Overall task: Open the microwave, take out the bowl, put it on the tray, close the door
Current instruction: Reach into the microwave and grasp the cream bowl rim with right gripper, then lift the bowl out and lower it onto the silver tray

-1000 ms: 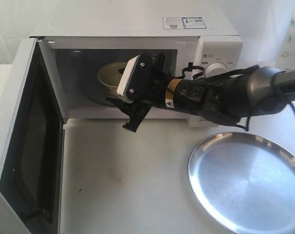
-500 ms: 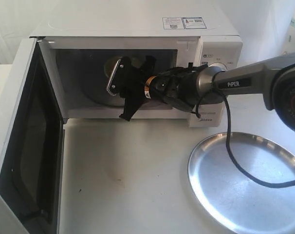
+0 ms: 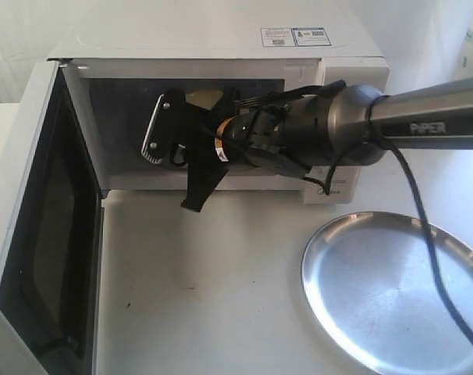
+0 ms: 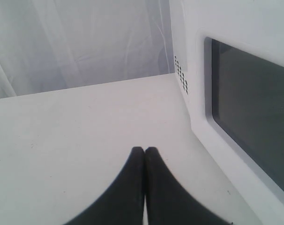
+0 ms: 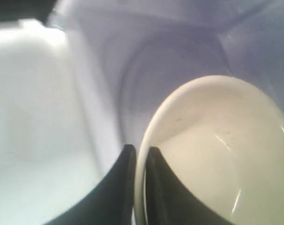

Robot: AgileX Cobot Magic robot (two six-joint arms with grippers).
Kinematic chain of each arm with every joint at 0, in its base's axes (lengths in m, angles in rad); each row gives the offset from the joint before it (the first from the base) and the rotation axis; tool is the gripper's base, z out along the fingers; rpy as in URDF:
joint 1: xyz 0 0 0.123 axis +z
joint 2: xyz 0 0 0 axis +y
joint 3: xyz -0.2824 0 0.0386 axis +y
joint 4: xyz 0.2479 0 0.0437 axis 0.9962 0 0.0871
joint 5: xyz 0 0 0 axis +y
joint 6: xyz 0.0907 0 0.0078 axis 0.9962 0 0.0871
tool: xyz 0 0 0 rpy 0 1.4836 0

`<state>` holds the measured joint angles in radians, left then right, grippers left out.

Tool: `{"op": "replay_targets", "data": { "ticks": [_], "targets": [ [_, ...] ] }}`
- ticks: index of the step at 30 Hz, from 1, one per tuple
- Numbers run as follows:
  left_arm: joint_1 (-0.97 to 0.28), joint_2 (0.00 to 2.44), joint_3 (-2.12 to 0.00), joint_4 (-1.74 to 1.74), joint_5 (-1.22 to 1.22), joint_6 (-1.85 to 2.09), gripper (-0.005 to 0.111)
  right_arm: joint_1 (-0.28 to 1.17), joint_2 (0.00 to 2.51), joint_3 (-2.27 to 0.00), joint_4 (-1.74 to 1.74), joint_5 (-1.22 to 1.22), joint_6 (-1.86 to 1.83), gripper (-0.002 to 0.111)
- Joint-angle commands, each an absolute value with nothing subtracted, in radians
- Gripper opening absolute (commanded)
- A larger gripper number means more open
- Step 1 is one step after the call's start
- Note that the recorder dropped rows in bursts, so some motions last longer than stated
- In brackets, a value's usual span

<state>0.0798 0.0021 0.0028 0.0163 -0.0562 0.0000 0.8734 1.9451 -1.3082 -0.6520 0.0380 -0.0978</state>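
The white microwave (image 3: 221, 39) stands at the back with its door (image 3: 33, 226) swung wide open to the left. My right gripper (image 3: 178, 144) reaches into the cavity and hides most of the cream bowl (image 3: 208, 97). In the right wrist view the right gripper (image 5: 139, 152) is shut on the bowl's (image 5: 217, 140) rim, one finger inside and one outside. The silver tray (image 3: 392, 289) lies on the table at the front right. My left gripper (image 4: 144, 151) is shut on nothing, high over the table beside the door's dark window (image 4: 250, 122).
The open door juts out toward the front left edge of the white table (image 3: 205, 281). A black cable (image 3: 424, 226) hangs from the right arm across the tray. White curtain (image 4: 76, 42) hangs behind the table.
The right arm has pushed further left and deeper into the microwave while its wrist rolled. The gripper now covers the bowl, which showed more clearly before.
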Motion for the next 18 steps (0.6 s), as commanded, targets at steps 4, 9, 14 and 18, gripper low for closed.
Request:
{"op": "replay_targets", "data": {
  "ticks": [4,9,14,18],
  "targets": [
    [0.074,0.0,0.0,0.009,-0.06,0.0,0.0,1.007,1.734,-1.082,-0.551,0.267,-0.089,0.0],
    [0.074,0.0,0.0,0.009,-0.06,0.0,0.0,1.026,1.592,-0.931,-0.529,0.527,0.012,0.0],
    [0.074,0.0,0.0,0.009,-0.06,0.0,0.0,0.999,1.463,-0.775,-0.553,0.591,0.132,0.0],
    [0.074,0.0,0.0,0.009,-0.06,0.0,0.0,0.966,1.419,-0.71,-0.624,0.598,0.258,0.0]
  ]
}}
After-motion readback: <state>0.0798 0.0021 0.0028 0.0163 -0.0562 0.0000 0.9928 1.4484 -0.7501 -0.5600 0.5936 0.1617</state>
